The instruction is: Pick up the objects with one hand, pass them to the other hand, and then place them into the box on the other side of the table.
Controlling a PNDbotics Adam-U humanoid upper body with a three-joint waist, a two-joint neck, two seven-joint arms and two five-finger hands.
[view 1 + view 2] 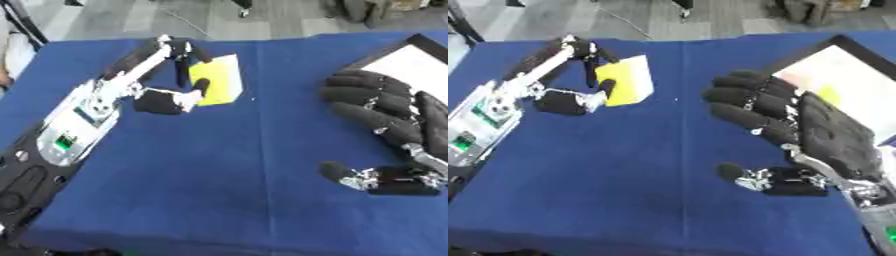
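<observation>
Blue-clothed table point(245, 165) in front of a grey floor, and the left hand point(166, 75) has thumb and fingers pinched on the yellow block point(219, 80) far left; the right hand point(798, 130) hovers open beside the white-lined box point(859, 80), fingers spread

Lighting is even and moderately bright, with no single source evident. The blue cloth-covered worktop point(254, 165) shows only faint, soft shadows. The white interior of the black-rimmed box point(846, 85) at the worktop's far right corner is overexposed. Both views are soft overall; edges of the black right hand point(798, 135) appear blurred.
</observation>
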